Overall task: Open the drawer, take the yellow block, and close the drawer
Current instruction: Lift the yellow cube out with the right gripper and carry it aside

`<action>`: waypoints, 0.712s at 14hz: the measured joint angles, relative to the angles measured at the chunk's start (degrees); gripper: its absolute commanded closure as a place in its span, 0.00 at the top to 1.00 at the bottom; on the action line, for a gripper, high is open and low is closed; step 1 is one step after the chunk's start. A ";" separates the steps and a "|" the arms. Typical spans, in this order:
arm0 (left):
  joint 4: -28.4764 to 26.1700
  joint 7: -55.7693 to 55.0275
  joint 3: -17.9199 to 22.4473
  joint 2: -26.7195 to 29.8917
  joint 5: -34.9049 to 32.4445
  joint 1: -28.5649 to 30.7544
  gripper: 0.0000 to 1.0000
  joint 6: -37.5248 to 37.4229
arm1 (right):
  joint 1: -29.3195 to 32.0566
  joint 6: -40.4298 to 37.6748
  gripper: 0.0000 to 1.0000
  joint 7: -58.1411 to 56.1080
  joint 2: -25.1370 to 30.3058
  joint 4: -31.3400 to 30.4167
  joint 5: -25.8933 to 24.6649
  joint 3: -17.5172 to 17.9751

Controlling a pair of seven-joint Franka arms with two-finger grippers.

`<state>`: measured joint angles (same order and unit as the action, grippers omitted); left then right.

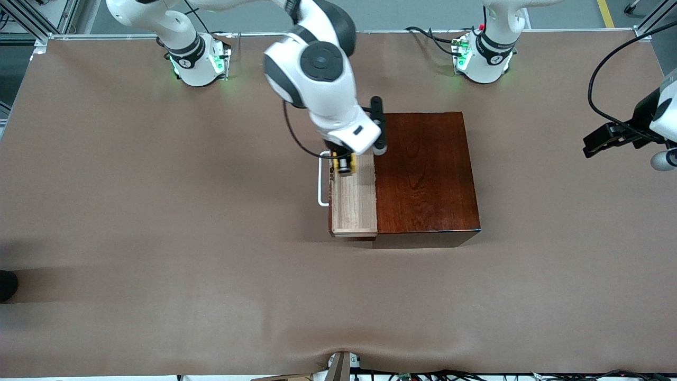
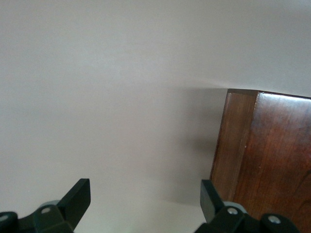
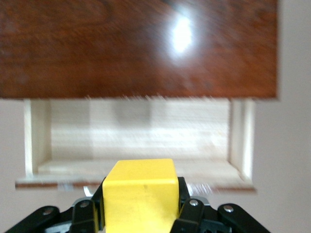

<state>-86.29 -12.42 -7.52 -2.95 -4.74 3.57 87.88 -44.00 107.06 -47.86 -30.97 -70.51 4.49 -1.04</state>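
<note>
The drawer (image 1: 354, 206) stands pulled out of the dark wooden box (image 1: 428, 174), its white loop handle (image 1: 320, 182) pointing toward the right arm's end of the table. My right gripper (image 1: 344, 165) hangs over the drawer's end nearest the robots' bases, shut on the yellow block (image 1: 335, 160). In the right wrist view the yellow block (image 3: 141, 194) fills the space between the fingers (image 3: 187, 213), above the pale drawer (image 3: 141, 136), whose tray shows nothing inside. My left gripper (image 1: 597, 143) waits open over the table at the left arm's end, apart from the box (image 2: 272, 160).
The brown table cover (image 1: 158, 238) stretches wide around the box. A black cable (image 1: 608, 69) loops over the left arm's end of the table. The left gripper (image 2: 146, 199) has only bare cover between its fingers.
</note>
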 measured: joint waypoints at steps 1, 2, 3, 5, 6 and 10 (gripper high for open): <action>-0.05 0.00 0.09 0.22 0.12 -0.28 1.00 -0.38 | 2.07 0.00 0.00 0.00 1.62 -1.63 -0.03 -0.24; -0.10 0.00 0.59 0.51 0.18 -0.86 1.00 -0.64 | 4.93 0.00 0.00 -0.03 3.04 -3.24 -0.06 -0.40; -0.12 0.00 1.33 0.81 0.29 -1.58 1.00 -0.79 | 7.95 0.00 0.00 -0.19 3.97 -4.45 -0.07 -0.48; -0.22 0.00 2.32 1.26 1.93 -2.25 1.00 -1.02 | 14.22 0.04 0.00 -0.76 4.88 -6.07 -0.07 -0.59; -0.29 0.00 2.44 1.27 3.17 -2.28 1.00 -1.03 | 17.11 0.14 0.00 -0.84 5.01 -6.70 -0.07 -0.60; -1.10 0.14 2.18 1.25 4.48 -3.04 1.00 -1.32 | 22.89 1.04 0.00 1.13 5.07 -9.59 -0.15 -1.93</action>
<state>-87.38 -12.28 -5.34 -1.69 -0.26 0.53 86.56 -21.12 108.10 -46.73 -25.90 -80.10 4.34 -2.98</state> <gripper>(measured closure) 0.000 0.445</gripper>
